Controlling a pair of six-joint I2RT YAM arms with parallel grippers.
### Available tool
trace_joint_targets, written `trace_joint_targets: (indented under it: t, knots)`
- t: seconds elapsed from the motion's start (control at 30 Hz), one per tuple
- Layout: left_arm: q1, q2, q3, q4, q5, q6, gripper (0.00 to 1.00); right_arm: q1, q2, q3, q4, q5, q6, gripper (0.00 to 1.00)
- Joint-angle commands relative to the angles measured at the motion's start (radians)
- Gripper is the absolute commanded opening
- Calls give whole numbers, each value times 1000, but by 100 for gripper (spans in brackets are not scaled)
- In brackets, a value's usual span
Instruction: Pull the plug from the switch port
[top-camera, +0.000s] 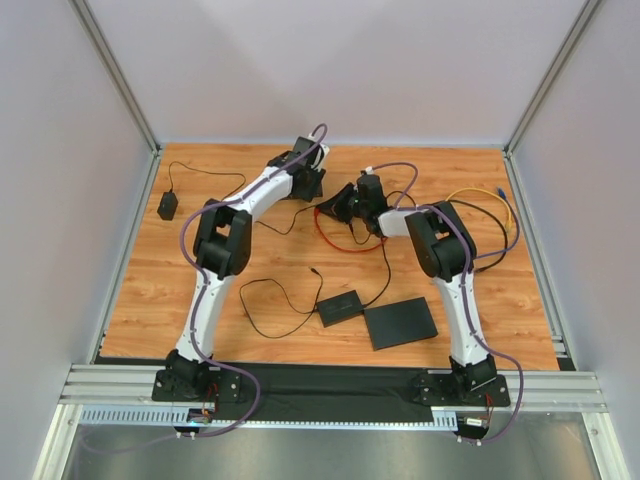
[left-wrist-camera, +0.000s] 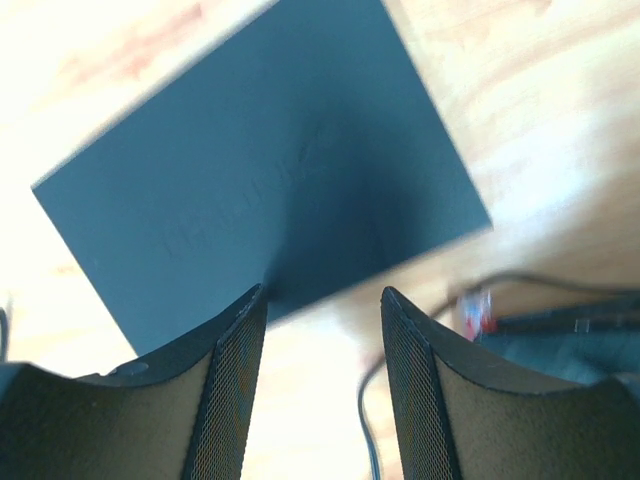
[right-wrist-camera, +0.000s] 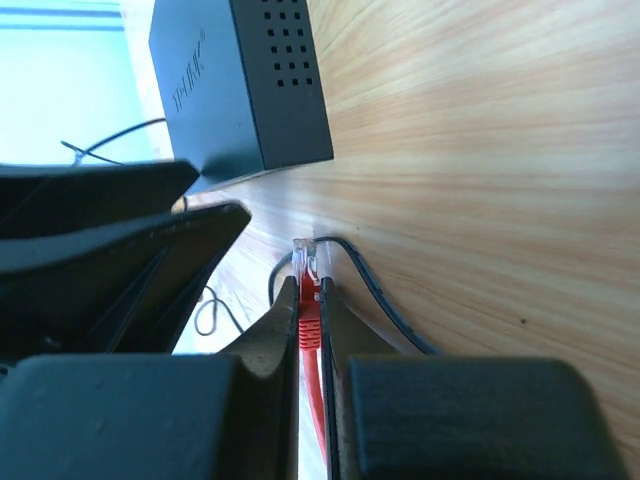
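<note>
At the far middle of the table (top-camera: 150, 290) — plug (right-wrist-camera: 305, 258) clear of the switch (right-wrist-camera: 240, 80).
Right gripper (right-wrist-camera: 308, 292) clamps the plug tight; left gripper (left-wrist-camera: 322, 300) gapes empty above the switch.

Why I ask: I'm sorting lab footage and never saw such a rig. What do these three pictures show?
Two robot arms are bolted at the edge of a wooden table. The wide picture looks down from above; the other two come from cameras on the wrists. The left gripper is open over a black network switch. The right gripper is shut on the plug of a red cable; its clear tip is free of the switch. Two other black boxes, a yellow cable and a power adapter lie there.
</note>
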Motion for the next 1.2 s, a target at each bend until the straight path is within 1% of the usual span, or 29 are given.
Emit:
trace_joint_targets:
  t: [0.0,0.07,0.1,0.17,0.2,0.3,0.33,0.4,0.5,0.53,0.57,0.63,0.67,0.83,0.87,0.93,0.97,1.0,1.07,1.1,1.17]
  knots:
    - [12,-134,-115,60,22,-65,57,6,-64,-8,-37,5,-119,0]
    - [25,-218,-172,118,22,-89,58,6,-84,-2,-36,-19,-160,0]
    - [31,-247,-230,137,18,-108,58,6,-90,6,-42,-30,-174,0]
    - [43,-335,-287,187,4,-128,58,6,-121,10,-53,-56,-211,0]
    - [46,-362,-339,221,-1,-144,58,12,-134,12,-59,-64,-225,0]
    - [60,-458,-425,261,2,-159,59,21,-208,13,-128,-67,-306,0]
    - [61,-491,-437,275,2,-161,59,27,-252,19,-179,-65,-329,0]
    - [63,-510,-448,277,8,-161,59,35,-298,24,-229,-44,-395,0]
    - [63,-528,-450,272,27,-158,59,38,-386,44,-345,-6,-480,0]
    - [63,-528,-450,270,31,-158,59,37,-432,50,-429,17,-507,0]
    - [61,-531,-446,267,34,-156,59,37,-458,58,-466,87,-528,0]
    - [63,-530,-439,255,37,-150,59,37,-527,59,-535,149,-579,0]
    - [63,-531,-439,252,44,-148,59,35,-548,62,-557,216,-585,0]
    - [63,-545,-446,255,62,-150,59,27,-651,118,-669,372,-619,0]
    - [63,-548,-446,255,68,-152,59,24,-656,131,-694,480,-614,0]
    - [63,-553,-449,257,80,-153,59,17,-664,179,-769,584,-623,0]
    - [63,-559,-453,260,82,-155,59,11,-665,190,-787,688,-631,0]
    - [63,-562,-460,266,83,-153,59,-11,-665,196,-803,733,-619,0]
    - [63,-568,-463,264,87,-152,59,-52,-661,181,-804,757,-569,2]
    - [63,-564,-465,266,90,-153,59,-101,-655,164,-795,757,-552,3]
    - [63,-561,-465,267,108,-161,59,-150,-629,107,-723,742,-528,3]
